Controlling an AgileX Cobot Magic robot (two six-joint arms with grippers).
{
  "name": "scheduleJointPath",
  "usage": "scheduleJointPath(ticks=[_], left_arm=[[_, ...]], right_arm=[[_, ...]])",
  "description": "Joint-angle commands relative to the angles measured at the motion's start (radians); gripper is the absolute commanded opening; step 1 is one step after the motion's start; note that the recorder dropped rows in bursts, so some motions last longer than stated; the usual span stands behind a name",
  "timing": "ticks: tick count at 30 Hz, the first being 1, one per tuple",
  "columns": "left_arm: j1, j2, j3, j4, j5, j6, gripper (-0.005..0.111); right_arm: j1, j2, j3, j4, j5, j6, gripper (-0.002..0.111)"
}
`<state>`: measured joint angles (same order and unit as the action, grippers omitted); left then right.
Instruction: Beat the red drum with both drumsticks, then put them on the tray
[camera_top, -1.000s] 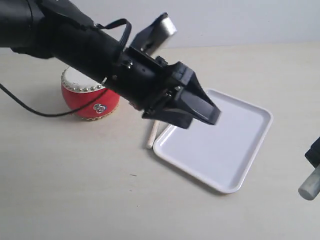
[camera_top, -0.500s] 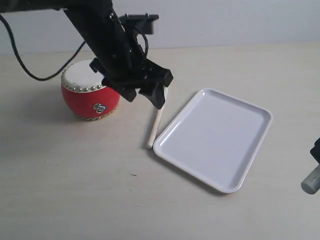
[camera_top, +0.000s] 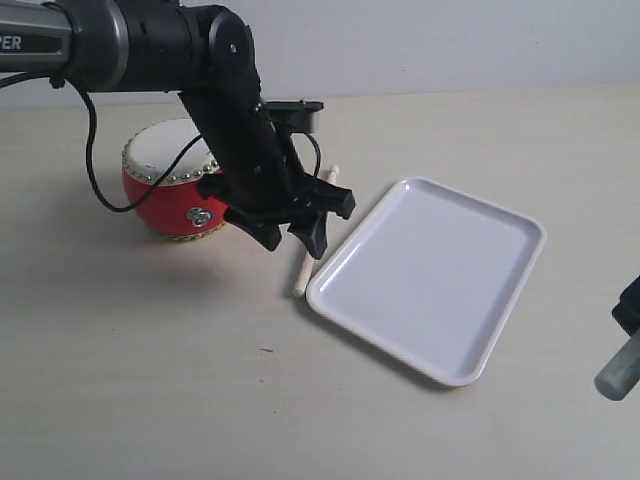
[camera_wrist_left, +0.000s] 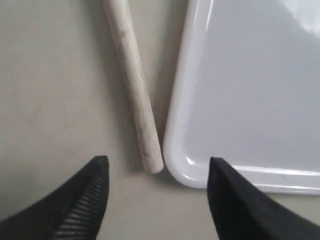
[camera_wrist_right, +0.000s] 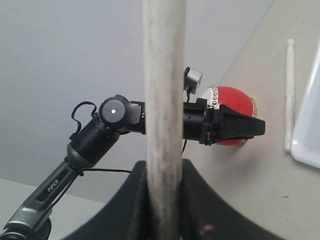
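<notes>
The red drum (camera_top: 172, 195) with its off-white skin stands at the left, partly hidden by my left arm; it shows again as the red drum (camera_wrist_right: 229, 107). One drumstick (camera_top: 301, 276) lies on the table against the left edge of the white tray (camera_top: 440, 280). My left gripper (camera_top: 292, 237) hangs open just above that stick's near end. From the wrist, the drumstick (camera_wrist_left: 135, 95) ends between the spread fingertips (camera_wrist_left: 100, 167), beside the tray (camera_wrist_left: 250, 90). My right gripper (camera_wrist_right: 162, 172) is shut on the second drumstick (camera_wrist_right: 164, 100), and the right wrist camera's end shows at the right edge (camera_top: 620, 370).
The pale table (camera_top: 150, 380) stretches in front of the drum and tray. A black cable (camera_top: 95, 170) loops from the left arm past the drum. A plain wall lies behind the table.
The left arm has swung back from the camera and come down between drum and tray, its open gripper now low over the lying drumstick. The right gripper has barely moved.
</notes>
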<state>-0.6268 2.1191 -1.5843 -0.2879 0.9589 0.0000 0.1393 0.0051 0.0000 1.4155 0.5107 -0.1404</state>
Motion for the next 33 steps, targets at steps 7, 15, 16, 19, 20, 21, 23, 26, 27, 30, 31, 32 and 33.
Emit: scheduleJointPath(ticks=[7, 15, 16, 19, 20, 21, 23, 26, 27, 30, 31, 32, 33], left_arm=[[-0.003, 0.051, -0.007, 0.02, -0.141, -0.008, 0.057], [-0.003, 0.075, -0.007, 0.048, -0.159, -0.032, 0.056], [-0.003, 0.081, -0.007, 0.048, -0.159, -0.032, 0.056], [-0.003, 0.097, -0.007, 0.045, -0.158, -0.032, 0.056], [-0.003, 0.101, -0.007, 0.04, -0.155, -0.032, 0.056], [-0.003, 0.104, -0.007, 0.037, -0.154, -0.032, 0.056], [-0.003, 0.107, -0.007, 0.036, -0.154, -0.032, 0.056], [-0.003, 0.106, -0.007, 0.036, -0.152, -0.032, 0.056], [-0.003, 0.106, -0.007, 0.036, -0.152, -0.032, 0.056], [-0.003, 0.11, -0.007, 0.036, -0.15, -0.032, 0.056], [-0.003, 0.11, -0.007, 0.036, -0.15, -0.032, 0.056], [-0.003, 0.11, -0.007, 0.036, -0.15, -0.032, 0.056], [-0.003, 0.11, -0.007, 0.036, -0.15, -0.032, 0.056]], right_arm=[[0.001, -0.005, 0.0, -0.017, 0.018, -0.008, 0.0], [0.001, -0.005, 0.0, -0.02, 0.038, -0.008, 0.0], [0.001, -0.005, 0.0, -0.022, 0.038, -0.008, 0.0], [0.001, -0.005, 0.0, -0.022, 0.033, -0.008, 0.0], [0.001, -0.005, 0.0, -0.024, 0.032, -0.008, 0.0], [0.001, -0.005, 0.0, -0.028, 0.032, -0.008, 0.0], [0.001, -0.005, 0.0, -0.032, 0.032, -0.008, 0.0], [0.001, -0.005, 0.0, -0.032, 0.032, -0.008, 0.0], [0.001, -0.005, 0.0, -0.032, 0.032, -0.008, 0.0], [0.001, -0.005, 0.0, -0.04, 0.032, -0.008, 0.0], [0.001, -0.005, 0.0, -0.041, 0.032, -0.008, 0.0], [0.001, -0.005, 0.0, -0.041, 0.032, -0.008, 0.0], [0.001, -0.005, 0.0, -0.041, 0.032, -0.008, 0.0]])
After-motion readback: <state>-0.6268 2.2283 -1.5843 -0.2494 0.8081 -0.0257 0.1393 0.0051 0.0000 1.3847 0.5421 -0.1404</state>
